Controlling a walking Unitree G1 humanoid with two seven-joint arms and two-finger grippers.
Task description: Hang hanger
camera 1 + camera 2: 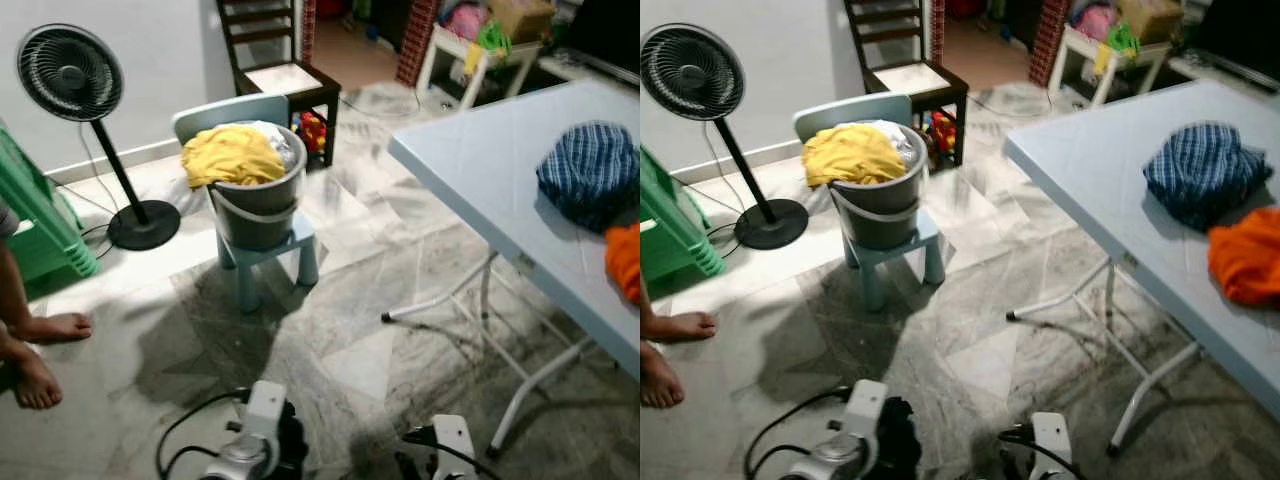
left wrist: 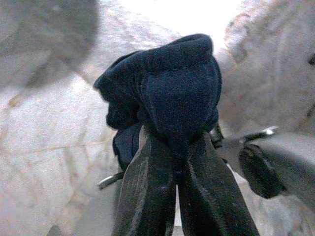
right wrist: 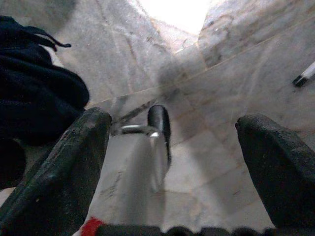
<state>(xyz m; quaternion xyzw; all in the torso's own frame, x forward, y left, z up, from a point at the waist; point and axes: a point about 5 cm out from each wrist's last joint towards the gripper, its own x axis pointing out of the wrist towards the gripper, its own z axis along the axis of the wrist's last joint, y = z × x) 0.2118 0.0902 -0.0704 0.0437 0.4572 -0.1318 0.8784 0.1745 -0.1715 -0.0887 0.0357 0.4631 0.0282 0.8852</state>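
the foot of a grey base appears in the right wrist view as a metal piece with a black wheel, lying between the spread fingers [image 3: 59, 172] of the right gripper [image 3: 172, 162], which stands wide apart with nothing clamped. a thin metal piece, likely part of the same base, shows beside the dark navy cloth [image 2: 167, 93] in the left wrist view. the left gripper [image 2: 174, 167] is closed tight on that cloth, its two fingers [image 2: 147, 191] pinched together under the bunched fabric. both arms sit low at the near edge of the head views, above grey marbled floor tiles [image 1: 360, 300]. further out, a grey bucket [image 1: 258, 205] rests on a small pale blue chair [image 1: 262, 250], heaped with a yellow garment [image 1: 232, 155]. a black standing fan [image 1: 75, 75] is at the robot's left, near a green plastic item [image 1: 40, 220]. a person's bare feet [image 1: 45, 350] show at the left edge. a white folding table [image 1: 500, 170] on the right carries a blue checked garment [image 1: 590, 170] and an orange garment [image 1: 625, 260]. a dark wooden chair [image 1: 280, 70] stands behind the bucket.
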